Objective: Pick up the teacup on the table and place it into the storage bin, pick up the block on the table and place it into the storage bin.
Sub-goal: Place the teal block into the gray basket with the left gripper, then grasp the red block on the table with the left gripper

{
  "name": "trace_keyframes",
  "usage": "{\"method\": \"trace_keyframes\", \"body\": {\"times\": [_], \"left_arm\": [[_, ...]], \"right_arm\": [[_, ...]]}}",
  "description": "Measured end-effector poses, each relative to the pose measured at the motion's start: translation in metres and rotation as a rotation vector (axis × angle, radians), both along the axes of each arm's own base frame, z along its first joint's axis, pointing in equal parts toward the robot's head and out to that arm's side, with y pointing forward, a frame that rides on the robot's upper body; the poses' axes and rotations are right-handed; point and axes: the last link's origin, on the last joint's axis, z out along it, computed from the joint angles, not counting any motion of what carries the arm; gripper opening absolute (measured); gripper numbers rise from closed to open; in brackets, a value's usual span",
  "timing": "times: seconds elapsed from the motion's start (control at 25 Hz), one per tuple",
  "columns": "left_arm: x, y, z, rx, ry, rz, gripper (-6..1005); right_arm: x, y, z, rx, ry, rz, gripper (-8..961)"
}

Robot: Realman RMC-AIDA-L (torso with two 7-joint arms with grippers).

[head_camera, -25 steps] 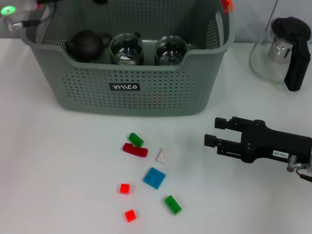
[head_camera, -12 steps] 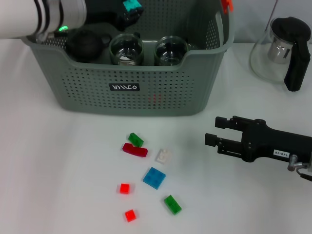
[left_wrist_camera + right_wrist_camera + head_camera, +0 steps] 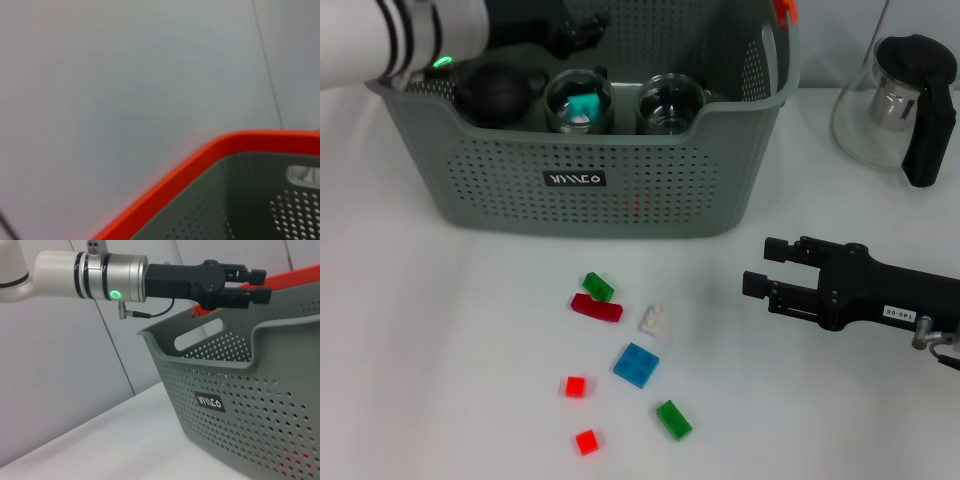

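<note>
Sitting in a glass cup (image 3: 579, 103) inside the storage bin (image 3: 620, 190), a teal block (image 3: 583, 105) lies below the left hand (image 3: 255, 285), whose fingers are spread and empty above the bin. The right hand (image 3: 756, 268) hovers open and empty over the table (image 3: 440, 350), beside scattered blocks (image 3: 636, 364).

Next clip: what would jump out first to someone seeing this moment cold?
The grey-green storage bin fills the table's far side, with the left gripper poised over it, jaws apart, and a teal block in one of the glass cups inside. Nearer, small coloured blocks are scattered on the white table, with the right gripper open beside them.
</note>
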Motion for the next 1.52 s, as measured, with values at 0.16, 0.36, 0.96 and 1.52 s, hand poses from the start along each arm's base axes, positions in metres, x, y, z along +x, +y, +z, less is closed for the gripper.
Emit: {"method": "trace_keyframes", "body": {"times": [0.16, 0.36, 0.96, 1.52], "left_arm": [[-0.005, -0.012, 0.012, 0.015, -0.105, 0.004, 563], [-0.025, -0.056, 0.020, -0.124, -0.292, -0.078, 607], [-0.131, -0.176, -0.042, -0.529, -0.220, -0.116, 593], [-0.149, -0.190, -0.080, -0.540, -0.085, -0.180, 558]], "right_arm": [[-0.001, 0.001, 0.000, 0.002, -0.001, 0.001, 715], [0.000, 0.000, -0.001, 0.002, -0.001, -0.003, 715], [-0.002, 0.002, -0.002, 0.003, -0.001, 0.000, 714], [-0.002, 0.001, -0.002, 0.002, 0.000, -0.003, 715]]}}
